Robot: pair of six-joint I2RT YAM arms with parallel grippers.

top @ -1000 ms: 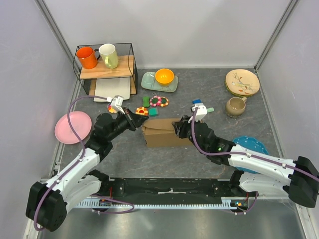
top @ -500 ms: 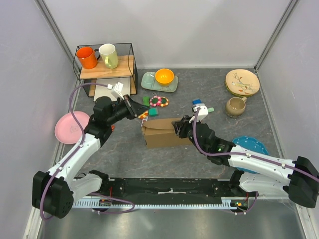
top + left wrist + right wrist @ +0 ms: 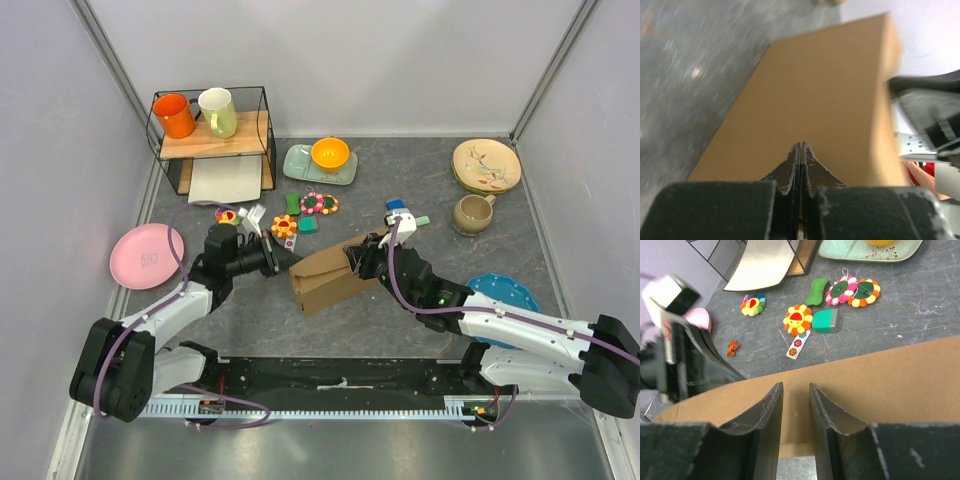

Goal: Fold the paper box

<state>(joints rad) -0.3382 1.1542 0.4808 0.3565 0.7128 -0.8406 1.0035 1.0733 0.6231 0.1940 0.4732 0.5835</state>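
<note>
Paper box (image 3: 330,275) sits mid-table, the left gripper (image 3: 281,262) at its left end and the right gripper (image 3: 358,258) at its right. Behind it lie small toys (image 3: 318,204), then a tray (image 3: 298,166) holding a bowl (image 3: 330,153); a wire rack (image 3: 213,135) stands back left.

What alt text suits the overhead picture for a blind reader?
Two robot arms meet at a brown cardboard box on a table, the left end effector at its left end, the right end effector at its right. Mugs, plates and toys lie around.
</note>
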